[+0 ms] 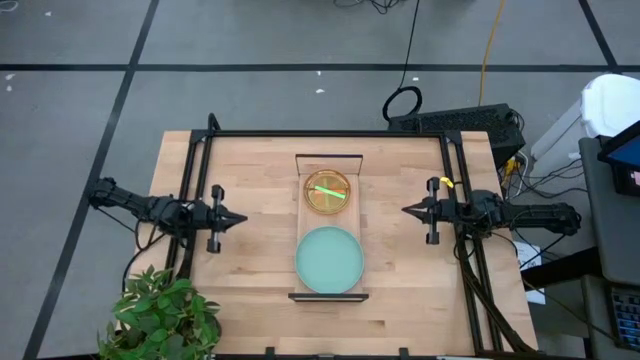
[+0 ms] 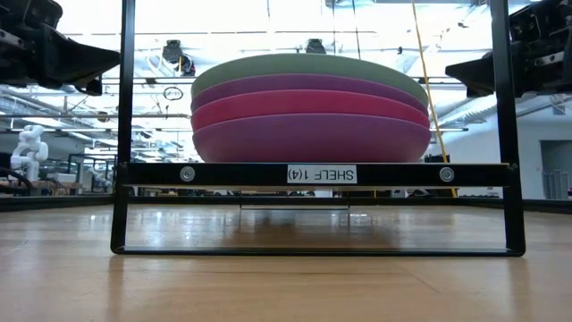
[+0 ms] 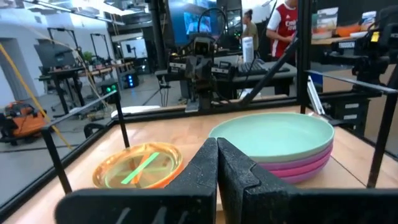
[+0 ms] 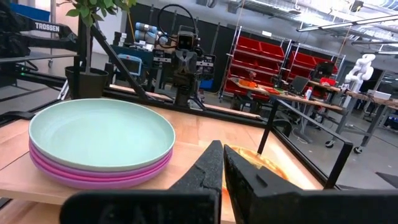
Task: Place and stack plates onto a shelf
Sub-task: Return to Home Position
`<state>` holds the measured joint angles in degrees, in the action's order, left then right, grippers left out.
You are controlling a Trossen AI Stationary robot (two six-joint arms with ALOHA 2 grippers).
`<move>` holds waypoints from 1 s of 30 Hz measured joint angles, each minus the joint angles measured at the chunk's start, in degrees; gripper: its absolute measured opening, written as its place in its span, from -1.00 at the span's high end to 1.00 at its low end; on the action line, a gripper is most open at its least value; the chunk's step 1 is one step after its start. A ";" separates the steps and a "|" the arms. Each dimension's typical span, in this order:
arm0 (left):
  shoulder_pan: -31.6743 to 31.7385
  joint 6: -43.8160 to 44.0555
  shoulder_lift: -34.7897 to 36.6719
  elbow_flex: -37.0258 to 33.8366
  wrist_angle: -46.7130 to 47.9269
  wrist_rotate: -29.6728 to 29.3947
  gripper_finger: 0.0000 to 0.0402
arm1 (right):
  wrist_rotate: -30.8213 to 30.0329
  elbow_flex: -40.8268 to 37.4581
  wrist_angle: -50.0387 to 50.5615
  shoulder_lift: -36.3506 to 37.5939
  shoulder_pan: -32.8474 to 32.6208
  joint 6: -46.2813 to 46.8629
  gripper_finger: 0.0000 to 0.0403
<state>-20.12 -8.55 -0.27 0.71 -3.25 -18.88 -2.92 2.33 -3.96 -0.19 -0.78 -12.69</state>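
From above, we are seeing the shelf (image 1: 302, 216) lying along the middle of the table (image 1: 250, 170), holding two piles: at its 12 o'clock end the small stack (image 1: 328, 192), a translucent orange disc with a neon green streak glowing through it, and at its 6 o'clock end the large stack (image 1: 329, 260), of which only the pale teal top plate is showing. The left gripper (image 1: 240, 219) is hovering at 9 o'clock of the shelf and the right gripper (image 1: 407, 210) at 3 o'clock, both well apart from the plates, tips pointing inward. From table height, we are finding the large stack filling the shelf behind a black frame bar (image 2: 232, 173): teal on top, then purple, magenta and purple. It is hiding the small stack completely, and dark arm parts are being cut off at both upper corners. Through the left wrist camera, its fingers (image 3: 205, 171) are pressing together on nothing, with both stacks beyond. Through the right wrist camera, its fingers (image 4: 239, 171) are likewise meeting with nothing between them and are covering most of the orange plate; a plant (image 4: 93, 9) is poking in behind the large stack.
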 joint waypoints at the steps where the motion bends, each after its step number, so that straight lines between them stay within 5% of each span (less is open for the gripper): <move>1: 0.00 -0.05 0.03 0.00 -0.03 -0.37 0.99 | 0.00 0.00 -0.10 0.00 0.00 0.00 1.00; 30: 0.33 1.75 -2.85 -0.07 -0.02 -0.56 0.92 | 0.03 0.00 -0.54 0.00 0.00 0.00 1.00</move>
<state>-19.79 -6.81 -3.11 0.64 -3.27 -19.44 -2.90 2.33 -4.49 -0.19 -0.78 -12.69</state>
